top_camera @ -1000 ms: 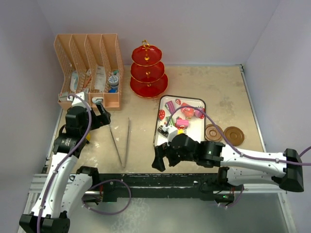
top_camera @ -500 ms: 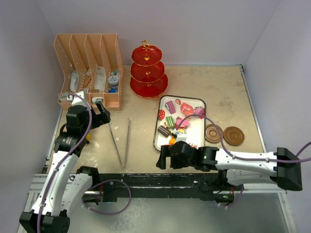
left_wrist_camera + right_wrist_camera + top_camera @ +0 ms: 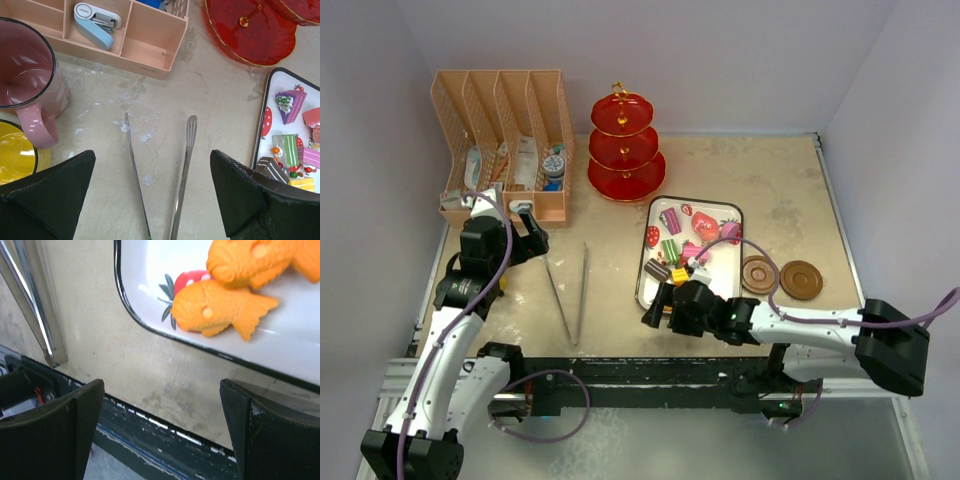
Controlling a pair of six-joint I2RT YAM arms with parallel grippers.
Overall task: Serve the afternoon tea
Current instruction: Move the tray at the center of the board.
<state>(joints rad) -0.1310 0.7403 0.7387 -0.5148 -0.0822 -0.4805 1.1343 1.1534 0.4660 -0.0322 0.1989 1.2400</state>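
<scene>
The red three-tier stand (image 3: 624,148) with gold rims stands at the back centre; its lowest tier (image 3: 250,30) shows in the left wrist view. Small toy cakes (image 3: 682,240) lie on the white strawberry-print tray (image 3: 642,270). A pink mug (image 3: 25,70) and a yellow mug (image 3: 15,155) stand left of my left gripper (image 3: 152,160), which hangs open above the metal tongs (image 3: 187,165). My right gripper (image 3: 162,390) is open and empty, low over the table's near edge just before the tray's near corner (image 3: 150,260), where two orange fish-shaped sweets (image 3: 220,307) lie.
A pink desk organiser (image 3: 505,140) with a stapler (image 3: 95,20) stands at the back left. Two brown round saucers (image 3: 758,273) (image 3: 802,280) lie right of the tray. A black rail (image 3: 620,375) runs along the near edge. The tongs (image 3: 570,290) lie between the arms.
My right arm has lowered its gripper at the tray's near corner and uncovers more cakes. The left arm has hardly moved. Both grippers stayed open.
</scene>
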